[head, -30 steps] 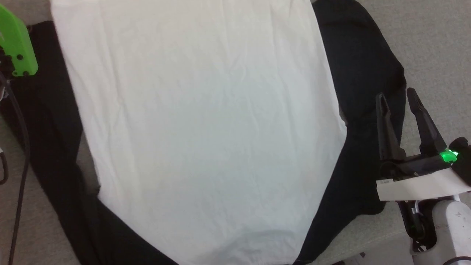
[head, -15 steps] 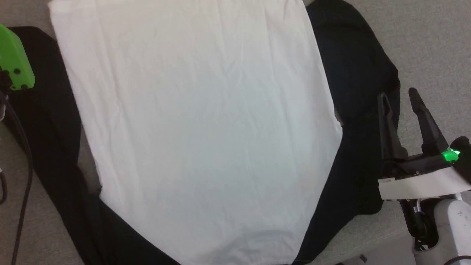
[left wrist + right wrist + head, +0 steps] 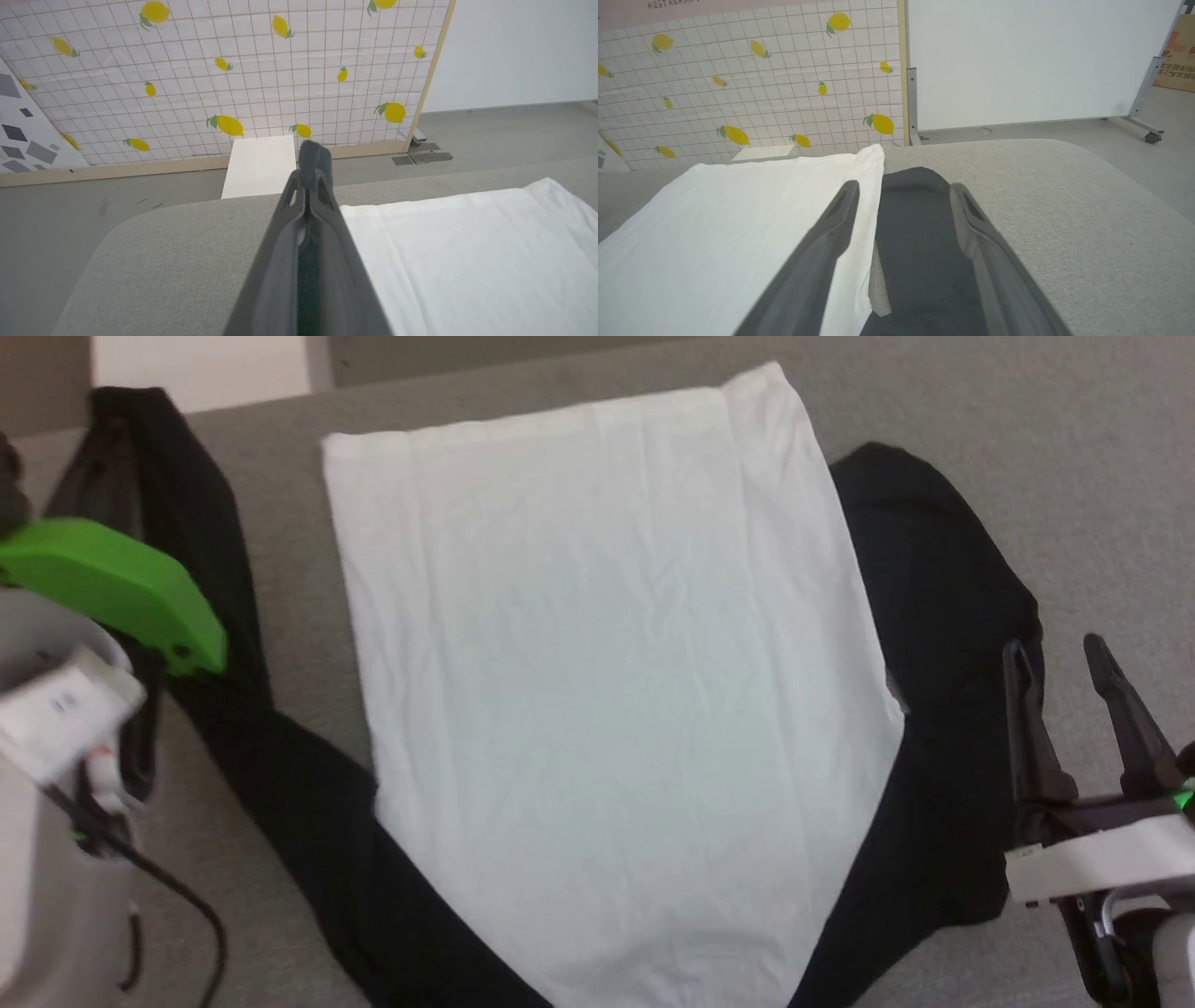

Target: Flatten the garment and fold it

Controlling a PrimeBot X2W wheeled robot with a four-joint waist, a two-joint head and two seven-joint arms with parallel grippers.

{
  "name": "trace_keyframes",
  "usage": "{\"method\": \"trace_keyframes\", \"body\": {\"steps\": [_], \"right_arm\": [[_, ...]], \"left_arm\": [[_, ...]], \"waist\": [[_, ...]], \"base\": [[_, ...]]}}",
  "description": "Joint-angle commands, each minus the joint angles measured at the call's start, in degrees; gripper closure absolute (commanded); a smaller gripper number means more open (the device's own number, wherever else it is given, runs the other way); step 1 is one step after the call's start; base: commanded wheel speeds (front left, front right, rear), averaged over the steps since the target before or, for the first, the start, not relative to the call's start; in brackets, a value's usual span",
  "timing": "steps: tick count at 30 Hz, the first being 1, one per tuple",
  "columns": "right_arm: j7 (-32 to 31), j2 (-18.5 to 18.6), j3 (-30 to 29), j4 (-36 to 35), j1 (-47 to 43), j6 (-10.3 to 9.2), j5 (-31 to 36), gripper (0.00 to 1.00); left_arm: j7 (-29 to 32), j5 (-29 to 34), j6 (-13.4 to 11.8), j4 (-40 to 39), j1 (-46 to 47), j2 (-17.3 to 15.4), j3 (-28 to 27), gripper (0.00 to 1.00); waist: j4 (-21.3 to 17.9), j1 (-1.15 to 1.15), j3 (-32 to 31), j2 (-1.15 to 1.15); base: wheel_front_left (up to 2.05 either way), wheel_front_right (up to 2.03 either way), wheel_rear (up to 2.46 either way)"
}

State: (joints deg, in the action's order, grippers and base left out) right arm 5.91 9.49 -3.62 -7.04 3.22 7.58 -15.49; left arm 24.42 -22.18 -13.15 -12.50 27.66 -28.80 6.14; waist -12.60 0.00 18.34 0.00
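The garment (image 3: 607, 691) lies back-up on the grey cushioned surface (image 3: 1074, 476), its white body smooth with faint creases. One black sleeve (image 3: 934, 644) spreads out to the right; the other black sleeve (image 3: 308, 793) runs up the left side and rises off the surface near the top left. My left gripper (image 3: 312, 158) is shut, with dark sleeve cloth pinched at its tips, left of the white hem (image 3: 467, 233). My right gripper (image 3: 1053, 649) stands open over the outer edge of the right sleeve (image 3: 920, 233), nothing between its fingers.
A lemon-patterned grid panel (image 3: 233, 70) and a white board (image 3: 1017, 60) stand beyond the surface's far edge. A pale block (image 3: 259, 165) sits on the floor there. A black cable (image 3: 177, 905) hangs from my left arm's green cover (image 3: 112, 579).
The head camera has shifted, so the hem and far edge now show. My left gripper has shut on the left sleeve and lifted it. The right gripper stays open by the right sleeve.
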Motion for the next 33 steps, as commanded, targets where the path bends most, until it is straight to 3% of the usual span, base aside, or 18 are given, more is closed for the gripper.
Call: {"method": "trace_keyframes", "body": {"steps": [1,6,12,16,20,30,33], "right_arm": [[-0.7,-0.4,-0.2,-0.9,-1.1,-0.09,0.6,0.00],[-2.9,-0.9,-0.8,-3.2,-3.3,-0.09,1.3,0.00],[-4.6,-1.0,-0.4,-4.9,-4.2,-0.09,1.6,0.00],[-5.1,-1.1,0.1,-5.3,-4.4,-0.09,1.5,0.00],[-5.1,-1.2,-0.4,-5.4,-4.3,-0.09,1.3,0.00],[-4.5,-1.9,-0.9,-4.3,-4.3,-0.09,0.8,0.00],[-4.3,-1.9,-1.0,-4.1,-4.3,-0.09,0.8,0.00]], "left_arm": [[-0.6,0.8,-0.3,-3.1,-2.0,1.1,1.2,1.00],[-1.7,1.4,0.1,-12.6,-5.4,4.9,7.4,1.00],[-2.8,0.2,3.0,-16.1,-5.6,12.0,18.8,1.00],[-4.0,-2.2,6.6,-10.2,-5.9,17.8,28.0,1.00],[-5.8,-3.4,10.1,-1.8,-6.3,21.6,34.4,1.00],[-7.3,-3.4,17.2,19.0,-6.6,24.7,47.0,1.00],[-6.7,-4.7,18.3,23.0,-6.8,25.0,49.2,1.00]], "waist": [[6.4,0.00,-7.0,0.00],[8.5,0.00,-9.8,0.00],[8.7,0.00,-10.9,0.00],[7.7,0.00,-10.8,0.00],[6.1,0.00,-10.2,0.00],[2.5,0.00,-8.5,0.00],[2.1,0.00,-8.1,0.00]], "base": [[0.00,0.00,0.00],[0.00,0.00,0.00],[0.00,0.00,0.00],[0.00,0.00,0.00],[0.00,0.00,0.00],[0.00,0.00,0.00],[0.00,0.00,0.00]]}}
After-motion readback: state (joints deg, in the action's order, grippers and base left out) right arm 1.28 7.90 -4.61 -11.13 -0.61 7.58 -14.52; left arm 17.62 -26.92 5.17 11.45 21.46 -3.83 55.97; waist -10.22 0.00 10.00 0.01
